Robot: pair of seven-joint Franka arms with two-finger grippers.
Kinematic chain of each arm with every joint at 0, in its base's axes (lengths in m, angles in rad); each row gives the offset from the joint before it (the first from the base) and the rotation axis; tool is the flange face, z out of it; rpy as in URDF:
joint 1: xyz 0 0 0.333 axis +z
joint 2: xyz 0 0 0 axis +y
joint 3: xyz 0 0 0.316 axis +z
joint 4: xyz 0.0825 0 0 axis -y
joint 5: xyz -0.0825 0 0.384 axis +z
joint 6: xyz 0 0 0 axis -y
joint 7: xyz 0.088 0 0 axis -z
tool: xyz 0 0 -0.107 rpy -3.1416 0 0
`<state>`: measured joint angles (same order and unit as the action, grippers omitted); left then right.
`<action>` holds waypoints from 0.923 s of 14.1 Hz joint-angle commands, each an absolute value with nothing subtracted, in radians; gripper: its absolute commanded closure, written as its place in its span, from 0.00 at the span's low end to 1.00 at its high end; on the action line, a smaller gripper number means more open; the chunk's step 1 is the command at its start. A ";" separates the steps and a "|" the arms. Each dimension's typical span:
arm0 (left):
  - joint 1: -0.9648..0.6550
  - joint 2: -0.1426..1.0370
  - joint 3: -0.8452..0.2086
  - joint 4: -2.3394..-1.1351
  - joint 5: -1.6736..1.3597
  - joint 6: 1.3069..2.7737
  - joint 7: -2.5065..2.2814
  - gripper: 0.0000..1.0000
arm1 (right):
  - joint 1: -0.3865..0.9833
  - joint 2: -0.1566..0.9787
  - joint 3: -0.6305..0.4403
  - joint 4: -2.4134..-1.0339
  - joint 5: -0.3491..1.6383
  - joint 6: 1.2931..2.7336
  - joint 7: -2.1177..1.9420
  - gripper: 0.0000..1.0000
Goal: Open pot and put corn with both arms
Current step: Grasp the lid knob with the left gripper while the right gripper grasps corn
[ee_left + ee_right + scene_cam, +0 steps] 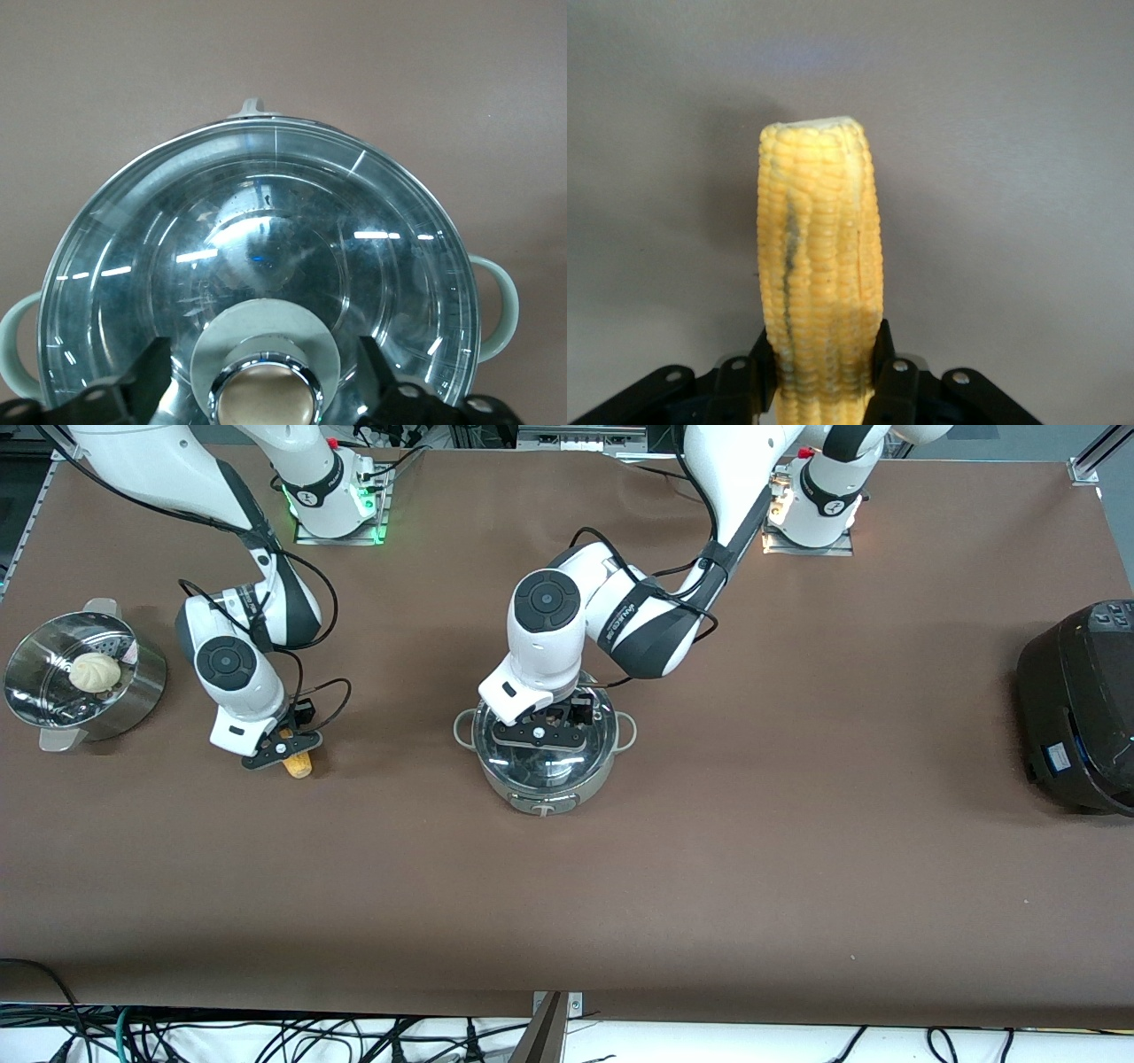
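The pot [545,757] sits at the centre of the front view on the brown table [797,824], its glass lid [266,257] on. The left gripper [542,732] is down over the lid, fingers [146,372] spread wide on either side of the tan knob [266,403] and apart from it in the left wrist view.

Toward the right arm's end, in the left-centre of the front view, the right gripper [282,750] is low at the table with its fingers [890,372] pressed against both sides of the corn [819,292], whose end pokes out at [299,763].

A steel steamer basket [133,691] holding a white bun [95,672] stands at the left edge of the frame, and a black cooker [1076,708] at the right edge
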<state>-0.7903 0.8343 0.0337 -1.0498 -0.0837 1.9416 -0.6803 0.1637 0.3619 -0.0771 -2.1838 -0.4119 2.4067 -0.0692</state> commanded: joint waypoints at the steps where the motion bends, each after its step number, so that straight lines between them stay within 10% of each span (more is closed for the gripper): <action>1: -0.804 0.848 0.044 -1.022 -0.064 1.936 -0.684 0.32 | 0.164 0.333 -0.011 -2.035 -0.390 2.139 -0.035 0.92; 8: -0.804 0.836 0.043 -1.022 -0.075 1.927 -0.681 0.76 | 0.160 0.345 0.012 -1.705 -0.027 1.705 -0.044 0.90; 13: -0.792 0.792 0.038 -1.005 -0.136 1.789 -0.683 0.76 | 0.156 0.342 0.008 -1.504 0.075 1.479 -0.037 0.90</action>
<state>-0.7924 0.8328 0.0351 -1.0251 -0.0969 1.8853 -0.6831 0.1656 0.3304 0.0030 -1.6146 0.0425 1.5735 -0.0414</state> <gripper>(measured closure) 0.498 0.678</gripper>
